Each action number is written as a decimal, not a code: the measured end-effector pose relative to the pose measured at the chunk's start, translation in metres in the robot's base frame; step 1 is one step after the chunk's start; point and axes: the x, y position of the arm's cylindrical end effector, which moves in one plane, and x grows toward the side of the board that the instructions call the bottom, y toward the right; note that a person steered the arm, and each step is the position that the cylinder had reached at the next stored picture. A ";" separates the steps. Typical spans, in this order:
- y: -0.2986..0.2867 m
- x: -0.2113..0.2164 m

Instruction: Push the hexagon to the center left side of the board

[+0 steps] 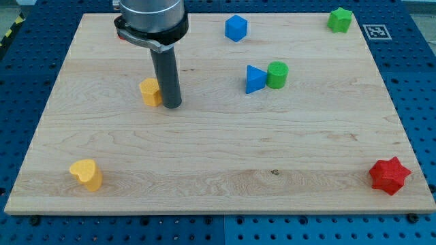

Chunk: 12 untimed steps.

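Note:
A yellow hexagon block (149, 91) lies on the wooden board (218, 156), left of the middle, in the upper half. My tip (172, 105) rests on the board right beside the hexagon, on its right side, touching or almost touching it. The dark rod rises from there to the arm's round head at the view's top and hides part of the hexagon's right edge.
A yellow heart block (86, 174) lies at the bottom left. A blue triangle (255, 79) touches a green cylinder (277, 75) right of centre. A blue cube-like block (236, 28) and a green star (339, 20) sit at the top. A red star (390, 175) lies bottom right.

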 end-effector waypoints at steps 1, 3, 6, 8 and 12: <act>0.000 -0.004; 0.041 -0.004; 0.022 -0.019; -0.024 -0.019; -0.034 -0.019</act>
